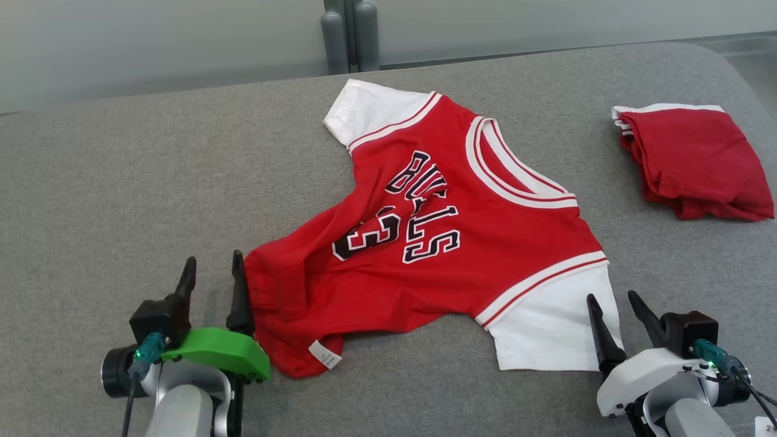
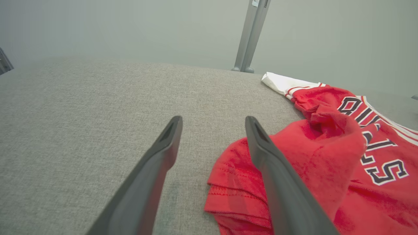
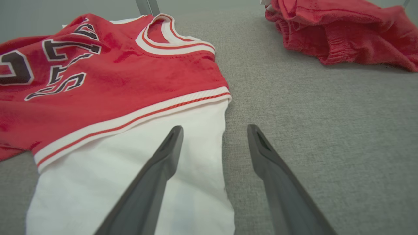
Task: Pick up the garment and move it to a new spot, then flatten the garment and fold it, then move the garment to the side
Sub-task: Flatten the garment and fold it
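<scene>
Head view: jersey lies face up in the middle of the grey pad, red with white trim, black lettering and a number. It is not flat: the hem end at 8 o'clock is bunched and wrinkled, with a white tag showing at the fold. Collar points to 2 o'clock. Far sleeve, white, is at 11 o'clock; near sleeve, white, at 5 o'clock, lying fairly smooth.

Left gripper at 8 o'clock: fingers spread wide, nothing between them. Its inner finger sits right at the bunched hem edge; can't tell whether it touches. Left wrist view agrees: bare pad between the fingers, red cloth alongside one.

Right gripper at 4 o'clock: fingers spread, holding nothing. It straddles the outer edge of the near sleeve, one finger over white cloth, the other over bare pad. Height above the cloth unclear.

Folded red garment at 2 o'clock, well apart from the jersey. Grey post behind the pad at 12 o'clock.
</scene>
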